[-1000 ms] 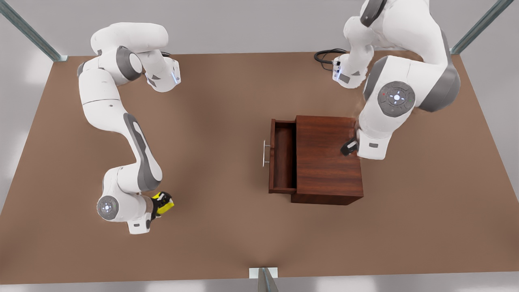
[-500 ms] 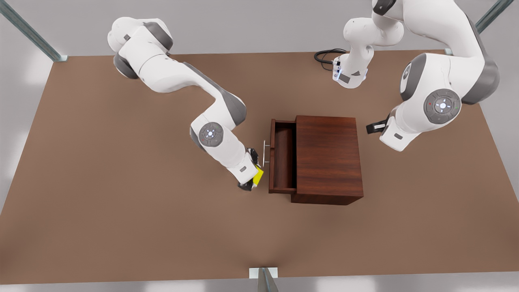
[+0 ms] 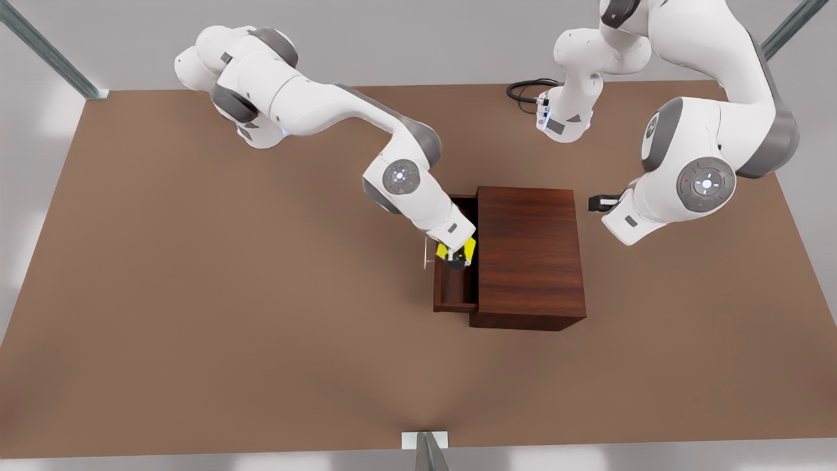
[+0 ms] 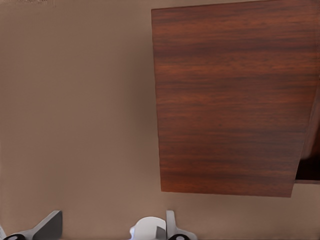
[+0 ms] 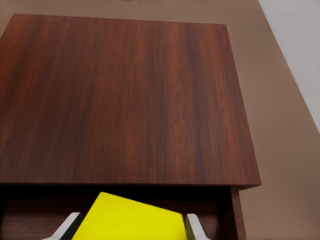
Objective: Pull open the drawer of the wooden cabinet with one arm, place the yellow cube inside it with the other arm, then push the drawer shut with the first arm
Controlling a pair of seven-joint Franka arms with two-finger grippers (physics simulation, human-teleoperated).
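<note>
The wooden cabinet stands right of the table's middle, its drawer pulled out toward the front view's left, silver handle on its front. My right gripper hangs over the open drawer, shut on the yellow cube. The right wrist view has the cube between the fingers, above the drawer cavity and just before the cabinet top. My left gripper waits open, apart from the cabinet's back side; its fingers frame bare table beside the cabinet.
The brown table stretches wide to the front view's left and toward the near edge. A black cable lies at the back by an arm base. Metal frame posts stand at the corners.
My right gripper carried the yellow cube from beside the drawer handle to over the open drawer. The left arm shifted only slightly.
</note>
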